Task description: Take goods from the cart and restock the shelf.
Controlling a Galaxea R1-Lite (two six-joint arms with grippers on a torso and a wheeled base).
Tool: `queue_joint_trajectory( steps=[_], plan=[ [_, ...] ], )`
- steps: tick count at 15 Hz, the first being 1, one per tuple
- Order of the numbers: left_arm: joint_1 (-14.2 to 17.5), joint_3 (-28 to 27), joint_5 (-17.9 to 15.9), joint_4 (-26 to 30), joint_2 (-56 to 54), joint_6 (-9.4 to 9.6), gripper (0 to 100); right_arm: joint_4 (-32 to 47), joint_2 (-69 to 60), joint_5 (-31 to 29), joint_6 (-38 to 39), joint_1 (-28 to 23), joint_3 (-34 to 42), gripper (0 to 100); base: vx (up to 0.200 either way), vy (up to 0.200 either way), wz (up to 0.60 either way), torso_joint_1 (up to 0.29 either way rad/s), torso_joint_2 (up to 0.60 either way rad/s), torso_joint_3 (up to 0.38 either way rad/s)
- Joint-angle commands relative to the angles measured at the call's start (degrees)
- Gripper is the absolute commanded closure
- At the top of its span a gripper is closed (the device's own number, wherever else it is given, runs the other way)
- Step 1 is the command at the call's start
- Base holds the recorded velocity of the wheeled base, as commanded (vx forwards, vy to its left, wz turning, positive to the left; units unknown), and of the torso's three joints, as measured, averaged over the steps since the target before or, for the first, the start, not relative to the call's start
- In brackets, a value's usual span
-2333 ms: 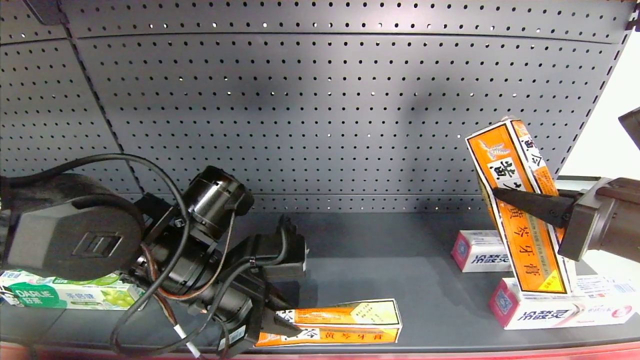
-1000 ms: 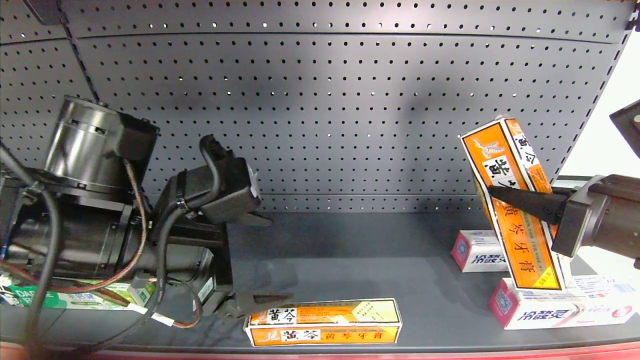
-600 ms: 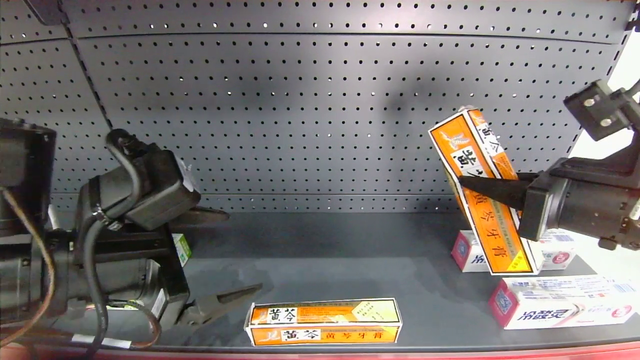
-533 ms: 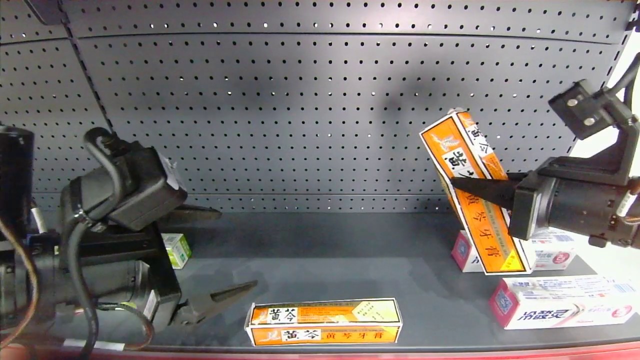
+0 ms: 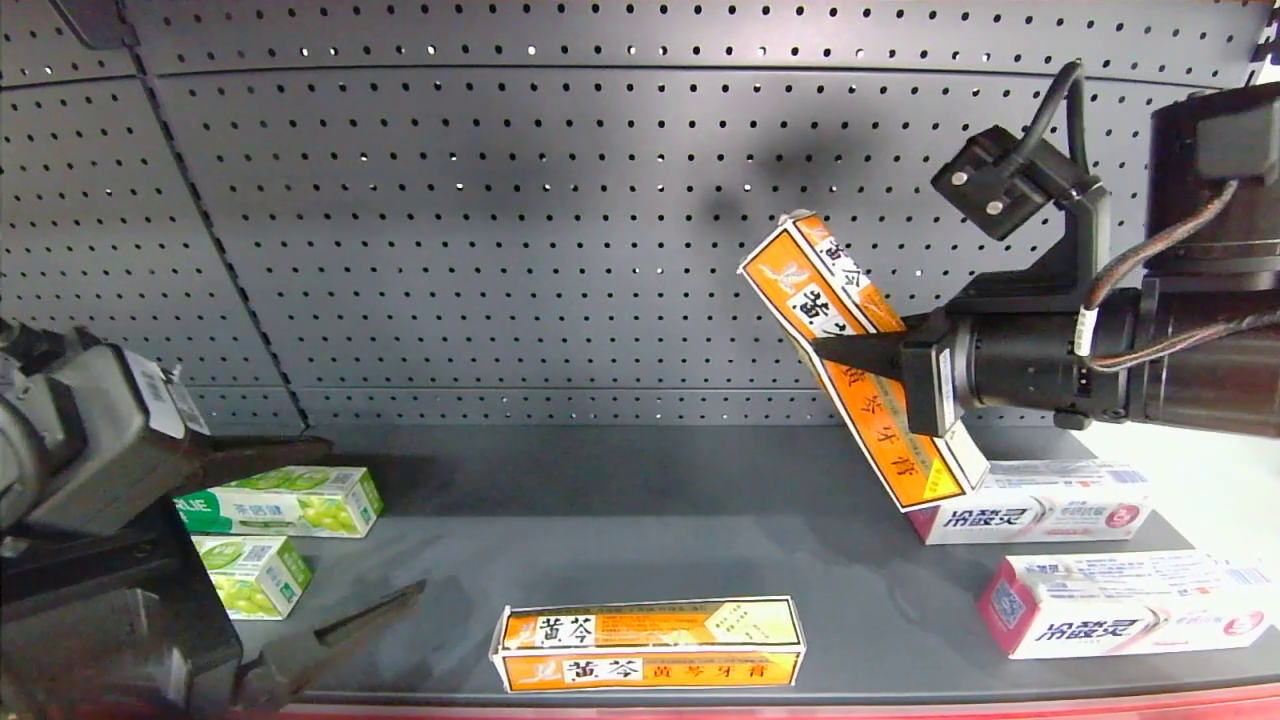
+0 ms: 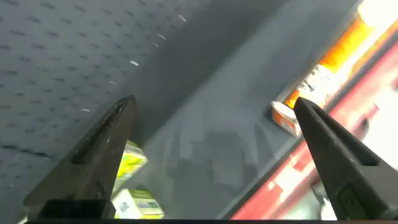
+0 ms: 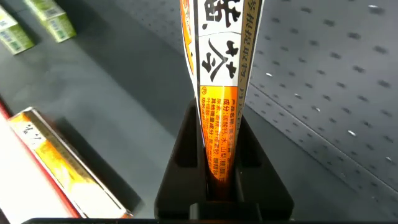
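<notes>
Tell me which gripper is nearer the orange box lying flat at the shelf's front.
Left. The left gripper hangs open just off one end of the flat orange box; the right gripper is raised above it to the right, shut on a second orange box.

The right pincer covers part of the held orange box, which hides one corner of a white box.
</notes>
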Motion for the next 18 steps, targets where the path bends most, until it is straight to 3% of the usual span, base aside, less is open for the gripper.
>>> queue_joint_trajectory(
  steps=[1,4,7,9,11,12,13,15,18],
  plan=[
    [1.03,2.0,1.19,-1.99,-2.75,-0.67,0,0.34,1.95,-0.36,-0.06,1.33,-1.36,100,0.0,0.0,0.0,0.0,0.0,0.0],
    [8.94,9.2,1.28,-4.63,-11.8,-0.85,0,0.16,1.86,-0.89,-0.06,1.24,-1.63,100,0.0,0.0,0.0,0.0,0.0,0.0],
    [12.19,16.15,1.81,-4.72,-20.86,-4.01,0,0.16,3.09,-0.71,-0.24,1.33,-2.59,100,0.0,0.0,0.0,0.0,0.0,0.0],
    [16.14,19.75,4.62,-4.72,-27.54,-7.44,0,-0.1,4.93,-0.71,-0.41,1.77,-4.97,100,0.0,0.0,0.0,0.0,0.0,0.0],
    [19.39,20.98,7.52,-4.1,-32.99,-12.45,0,-0.1,5.37,-0.71,-0.41,2.56,-6.55,100,0.0,0.0,0.0,0.0,0.0,0.0],
    [20.45,21.86,8.75,-4.01,-34.39,-13.86,0,-0.19,5.37,-0.63,-0.41,2.56,-6.73,100,0.0,0.0,0.0,0.0,0.0,0.0],
    [21.94,24.94,11.13,-4.01,-37.38,-16.23,0,-0.28,5.46,-0.63,-0.41,2.56,-6.9,100,0.0,0.0,0.0,0.0,0.0,0.0],
    [22.91,31.09,14.29,-3.75,-43.27,-16.76,0,-0.54,5.29,-0.63,-0.41,2.64,-6.99,100,0.0,0.0,0.0,0.0,0.0,0.0],
    [23.26,36.1,19.3,-2.7,-47.22,-16.84,0,-0.54,4.93,-0.8,-0.41,2.64,-6.81,100,0.0,0.0,0.0,0.0,0.0,0.0]
  ],
)
